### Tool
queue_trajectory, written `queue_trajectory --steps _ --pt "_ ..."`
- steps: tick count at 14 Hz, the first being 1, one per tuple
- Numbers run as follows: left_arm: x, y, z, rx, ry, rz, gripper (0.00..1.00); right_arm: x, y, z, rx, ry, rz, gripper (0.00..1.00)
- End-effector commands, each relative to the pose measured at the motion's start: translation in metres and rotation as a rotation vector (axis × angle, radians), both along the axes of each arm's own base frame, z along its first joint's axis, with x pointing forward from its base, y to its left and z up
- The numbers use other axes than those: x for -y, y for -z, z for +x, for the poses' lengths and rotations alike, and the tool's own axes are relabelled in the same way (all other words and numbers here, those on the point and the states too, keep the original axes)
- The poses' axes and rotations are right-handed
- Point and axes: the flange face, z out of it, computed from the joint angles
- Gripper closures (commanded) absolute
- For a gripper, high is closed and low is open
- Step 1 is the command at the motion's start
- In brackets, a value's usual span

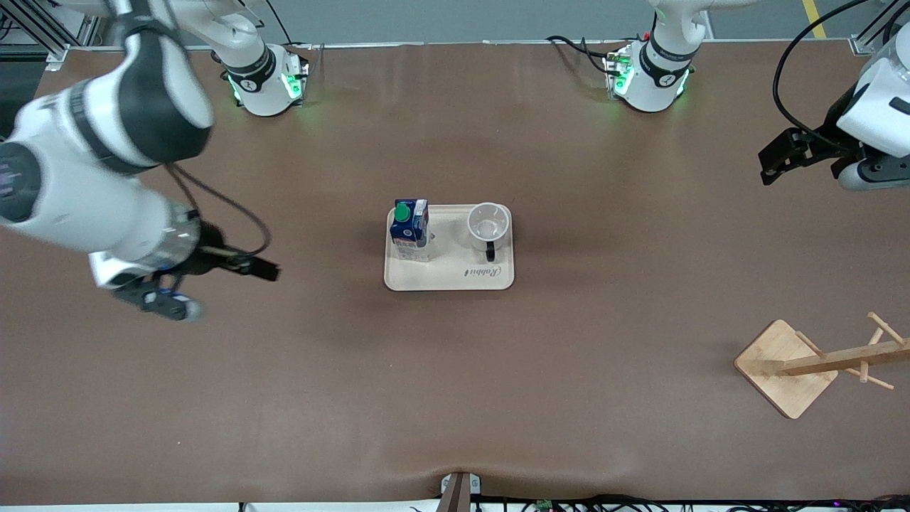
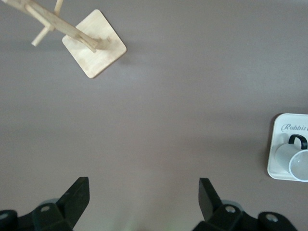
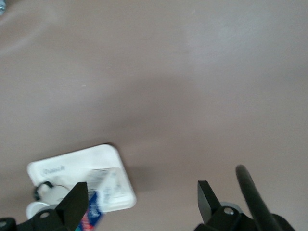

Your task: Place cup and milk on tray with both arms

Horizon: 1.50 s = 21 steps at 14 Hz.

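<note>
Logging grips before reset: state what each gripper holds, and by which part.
Nothing is held. The left gripper and right gripper are open over bare table; the white mug and dark-blue milk carton stand on the cream tray.

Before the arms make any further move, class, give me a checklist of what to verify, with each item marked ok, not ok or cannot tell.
1. Milk stands upright on the tray, at the end toward the right arm: ok.
2. Cup sits upright on the tray, beside the milk, the two apart: ok.
3. Left tool open, holding nothing, over bare table at the left arm's end: ok.
4. Right tool open, holding nothing, over bare table at the right arm's end: ok.
5. Wooden rack stands well away from the tray, nearer the front camera: ok.
6. Cup contents: looks empty, but cannot tell for sure.
</note>
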Motion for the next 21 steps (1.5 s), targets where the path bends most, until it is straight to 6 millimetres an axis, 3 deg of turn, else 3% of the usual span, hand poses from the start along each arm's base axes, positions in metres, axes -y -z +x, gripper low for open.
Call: queue_trajectory --steps 1,2,4,6,7,11,13,15,18,20,21 --pt "-0.001 -0.002 -0.012 0.019 -0.007 -0.016 0.00 0.056 -0.015 -0.016 -0.014 -0.152 -0.031 0.00" --pt "-0.001 -0.002 -0.010 0.021 -0.005 -0.016 0.00 0.080 -0.018 -0.023 -0.015 -0.167 -0.042 0.00" --pt "0.001 -0.003 -0.009 0.022 -0.004 -0.015 0.00 0.101 -0.044 -0.052 -0.025 -0.149 -0.041 0.00" --pt "0.001 -0.003 -0.010 0.021 0.001 -0.014 0.00 0.098 -0.080 -0.096 -0.020 -0.173 -0.117 0.00" --pt "0.002 -0.003 -0.010 0.019 0.005 -0.015 0.00 0.102 -0.071 -0.112 -0.059 -0.170 -0.126 0.00" --pt "0.001 -0.003 -0.013 0.002 0.003 -0.013 0.00 0.127 -0.070 -0.104 -0.003 -0.131 -0.128 0.00" --pt "0.001 -0.003 -0.014 -0.002 0.011 -0.012 0.00 0.124 -0.101 -0.090 0.054 -0.133 -0.144 0.00" --pt "0.002 -0.005 -0.015 0.003 0.013 -0.015 0.00 0.121 -0.123 -0.089 0.079 -0.137 -0.147 0.00" --pt "0.002 -0.006 -0.016 0.003 0.018 -0.018 0.00 0.145 -0.109 -0.091 0.035 -0.131 -0.137 0.00" --pt "0.006 -0.011 -0.014 0.013 0.022 -0.031 0.00 0.167 -0.109 -0.083 0.081 -0.145 -0.112 0.00" --pt "0.007 -0.008 -0.014 0.005 0.020 -0.038 0.00 0.161 -0.112 -0.082 0.097 -0.186 -0.104 0.00"
